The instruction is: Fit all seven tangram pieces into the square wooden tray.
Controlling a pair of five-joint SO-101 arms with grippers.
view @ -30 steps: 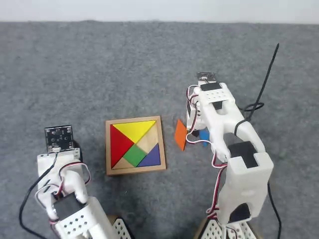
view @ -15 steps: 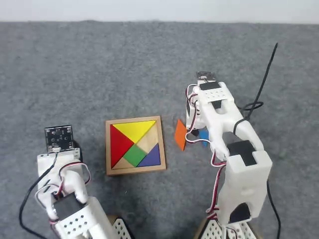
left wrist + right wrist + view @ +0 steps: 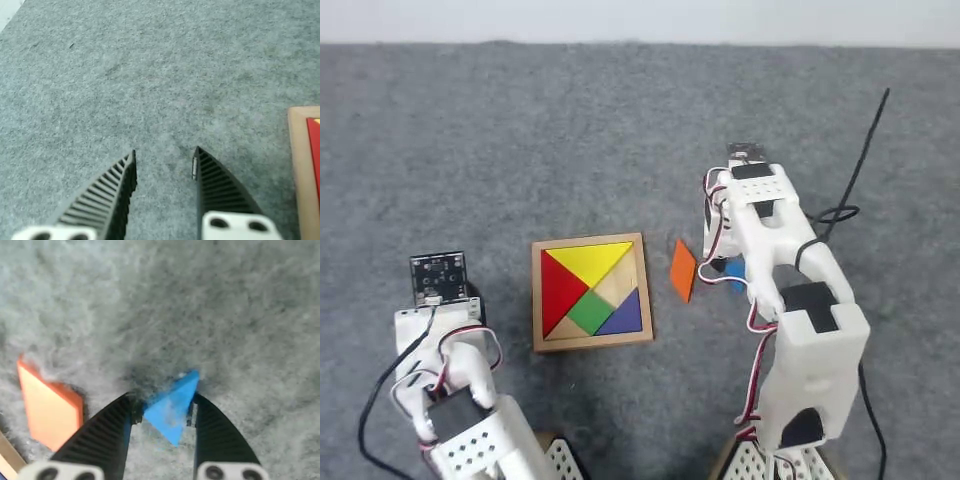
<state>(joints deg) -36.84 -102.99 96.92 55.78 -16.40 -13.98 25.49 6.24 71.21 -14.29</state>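
The square wooden tray (image 3: 537, 296) lies at the table's middle and holds a red triangle (image 3: 558, 285), a yellow triangle (image 3: 590, 261), a green square (image 3: 590, 312) and a purple triangle (image 3: 624, 317). Two wood-coloured areas show between them. An orange parallelogram (image 3: 683, 270) (image 3: 47, 407) lies on the carpet right of the tray. Just right of it sits a small blue triangle (image 3: 732, 270) (image 3: 170, 407), and my right gripper (image 3: 163, 400) is shut on it, one finger against each side. My left gripper (image 3: 164, 151) stands open over bare carpet left of the tray (image 3: 300, 150).
Grey carpet covers the whole table, with free room behind and to the left of the tray. The right arm's black cable (image 3: 855, 170) runs off to the back right. Both arm bases stand at the near edge.
The right arm has shifted slightly to the right, away from the orange parallelogram, with the blue triangle between its fingers. The left arm has not moved.
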